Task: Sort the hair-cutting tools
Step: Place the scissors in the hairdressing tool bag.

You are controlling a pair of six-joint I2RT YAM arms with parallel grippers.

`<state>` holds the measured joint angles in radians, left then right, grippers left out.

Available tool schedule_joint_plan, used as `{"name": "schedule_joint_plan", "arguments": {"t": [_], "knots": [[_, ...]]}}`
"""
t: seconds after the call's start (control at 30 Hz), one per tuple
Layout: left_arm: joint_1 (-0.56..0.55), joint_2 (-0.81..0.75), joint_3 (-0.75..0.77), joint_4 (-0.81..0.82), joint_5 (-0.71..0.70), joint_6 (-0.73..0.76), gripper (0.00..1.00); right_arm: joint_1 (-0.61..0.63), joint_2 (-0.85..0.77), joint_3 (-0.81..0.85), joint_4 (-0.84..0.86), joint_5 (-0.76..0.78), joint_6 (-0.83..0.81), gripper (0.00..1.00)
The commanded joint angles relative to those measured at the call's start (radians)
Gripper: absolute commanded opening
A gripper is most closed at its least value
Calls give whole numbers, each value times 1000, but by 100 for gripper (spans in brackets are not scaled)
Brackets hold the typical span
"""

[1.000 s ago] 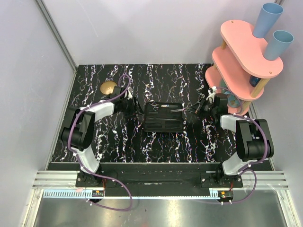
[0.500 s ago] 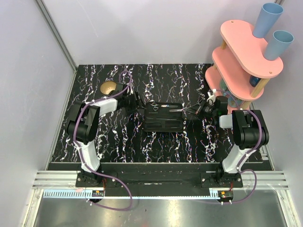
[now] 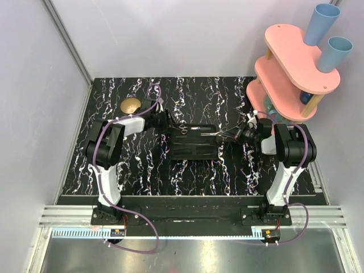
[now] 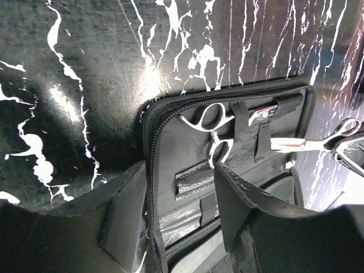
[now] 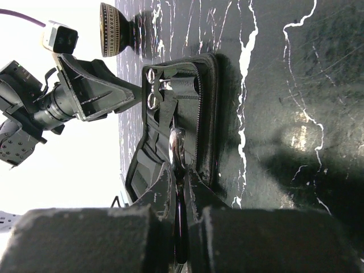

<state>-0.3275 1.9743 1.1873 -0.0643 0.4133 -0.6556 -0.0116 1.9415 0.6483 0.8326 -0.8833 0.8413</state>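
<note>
The black case (image 3: 196, 143) lies open at mid-table. One pair of silver scissors (image 4: 213, 122) is tucked under its straps, loops toward the case's left edge; it also shows in the right wrist view (image 5: 152, 86). My left gripper (image 3: 168, 126) is open, and its fingers (image 4: 128, 210) straddle the case's zipped left edge (image 4: 149, 170) without closing on it. My right gripper (image 3: 240, 132) is shut on a second pair of scissors (image 3: 220, 132), held just above the case's right edge with the blades pointing left. That pair shows between my right fingers (image 5: 177, 145) and in the left wrist view (image 4: 318, 142).
A small brass bowl (image 3: 131, 105) stands at the back left, behind my left arm. A pink tiered shelf (image 3: 296, 62) with two blue cups (image 3: 321, 23) stands at the back right, close behind my right arm. Grey walls close in the back and sides.
My left gripper has moved right, from beside the case to over its left edge. My right gripper has shifted slightly left with the scissors, toward the case.
</note>
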Motion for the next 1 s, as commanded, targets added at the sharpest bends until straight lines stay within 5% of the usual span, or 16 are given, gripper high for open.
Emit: {"name": "schedule_joint_plan", "arguments": {"t": [0.0,0.07,0.23,0.57,0.8,0.97], "knots": [[-25,44,17,-40,35,-12,52,18,54,13,-107,1,-74,1],[-30,50,28,-66,21,-4,48,18,68,25,-157,13,-88,4],[-39,58,52,-97,-2,4,47,16,31,89,-354,96,-117,34],[-42,55,54,-123,-33,14,47,18,-95,223,-783,340,-237,73],[-42,47,60,-137,-51,25,49,16,-127,287,-987,472,-257,88],[-42,41,61,-144,-57,27,50,18,-171,292,-1073,604,-228,87]]}}
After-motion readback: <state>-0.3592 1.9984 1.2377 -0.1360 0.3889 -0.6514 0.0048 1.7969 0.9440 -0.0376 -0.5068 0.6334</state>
